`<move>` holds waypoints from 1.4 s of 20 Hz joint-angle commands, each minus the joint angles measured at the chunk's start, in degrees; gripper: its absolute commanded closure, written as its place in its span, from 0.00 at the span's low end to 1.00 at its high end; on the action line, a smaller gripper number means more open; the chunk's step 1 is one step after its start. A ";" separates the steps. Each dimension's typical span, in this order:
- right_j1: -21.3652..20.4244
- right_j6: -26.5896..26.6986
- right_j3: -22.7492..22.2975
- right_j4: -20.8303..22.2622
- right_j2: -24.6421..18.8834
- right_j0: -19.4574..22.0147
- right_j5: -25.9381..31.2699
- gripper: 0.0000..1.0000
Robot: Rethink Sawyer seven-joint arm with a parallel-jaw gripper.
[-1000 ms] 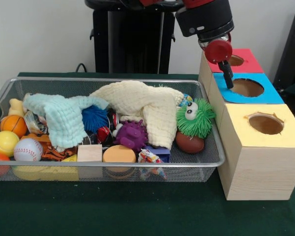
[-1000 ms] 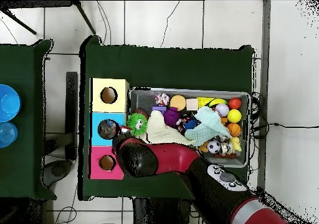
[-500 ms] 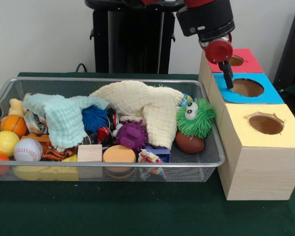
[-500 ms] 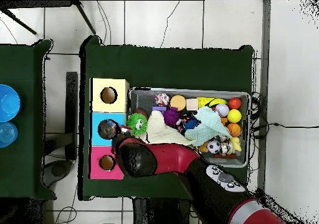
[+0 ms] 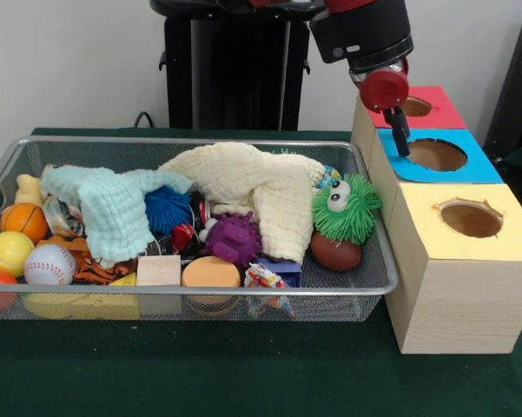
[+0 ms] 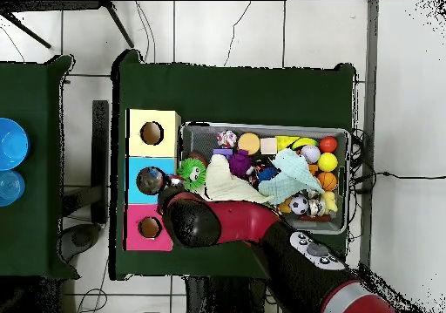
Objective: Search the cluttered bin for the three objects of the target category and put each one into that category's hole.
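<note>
My gripper [image 5: 398, 130] hangs from the black arm head over the near-left edge of the blue-topped box [image 5: 439, 156], beside its round hole. A red round part [image 5: 384, 89] shows just under the wrist; I cannot tell whether it is a held object or part of the tool. In the overhead view the gripper [image 6: 162, 186] sits at the blue box [image 6: 138, 172], between it and the bin. The wire bin [image 5: 243, 294] holds a green fuzzy toy with eyes [image 5: 344, 208], a purple spiky toy [image 5: 233, 238], a blue spiky ball [image 5: 167, 208], a baseball [image 5: 49, 264] and other balls.
A red-topped box [image 5: 434, 108] stands behind the blue one and a yellow-topped box [image 5: 469, 221] in front, each with a hole. Cream [image 5: 252, 187] and pale blue [image 5: 109, 208] cloths cover part of the bin. Wooden blocks [image 5: 159, 271] lie at its front.
The gripper has shifted only a little, slightly up and toward the bin. Nothing in the bin has moved.
</note>
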State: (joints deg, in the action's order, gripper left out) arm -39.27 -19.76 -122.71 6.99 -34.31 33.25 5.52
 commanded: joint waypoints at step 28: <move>-1.18 -18.47 2.77 -9.15 3.15 4.34 2.72 0.00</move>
State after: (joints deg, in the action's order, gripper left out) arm -41.48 -19.76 -122.72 1.78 -31.84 37.24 5.52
